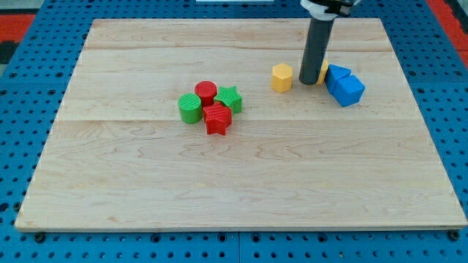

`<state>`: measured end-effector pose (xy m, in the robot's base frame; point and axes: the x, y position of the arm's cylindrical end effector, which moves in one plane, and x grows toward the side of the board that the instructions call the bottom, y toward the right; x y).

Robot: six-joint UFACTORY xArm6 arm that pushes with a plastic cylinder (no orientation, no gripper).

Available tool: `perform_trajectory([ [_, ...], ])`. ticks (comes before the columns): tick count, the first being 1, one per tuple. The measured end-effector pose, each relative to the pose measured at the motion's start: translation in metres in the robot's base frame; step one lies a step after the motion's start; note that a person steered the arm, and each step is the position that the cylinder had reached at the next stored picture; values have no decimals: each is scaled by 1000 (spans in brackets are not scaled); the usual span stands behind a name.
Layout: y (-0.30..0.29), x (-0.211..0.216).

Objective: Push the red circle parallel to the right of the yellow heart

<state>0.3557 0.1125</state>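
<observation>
- Well, my tip (310, 82) rests near the surface's (241, 190) top edge, between a yellow block (282, 77) and two touching blue blocks (344, 85).
- A second yellow piece (323, 71) peeks from behind the rod.
- The red circle (205, 92) sits left of centre, clustered with the green cylinder (190, 108), green star (229, 98) and red star (217, 119).
- No pincer exists here.

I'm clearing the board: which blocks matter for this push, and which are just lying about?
Job: red circle; my tip, between the yellow blocks; yellow block half hidden behind the rod, possibly the heart.
Lying about: yellow hexagon, green star, green circle, red star, two blue blocks.
</observation>
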Motion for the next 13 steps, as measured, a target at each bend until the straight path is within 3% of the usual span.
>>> perform_trajectory([
  [1, -17, -19],
  [2, -7, 1],
  [3, 33, 2],
  [4, 65, -32],
  [6, 38, -93],
  [8, 135, -15],
  [9, 129, 21],
  [11, 25, -20],
  [13, 69, -28],
])
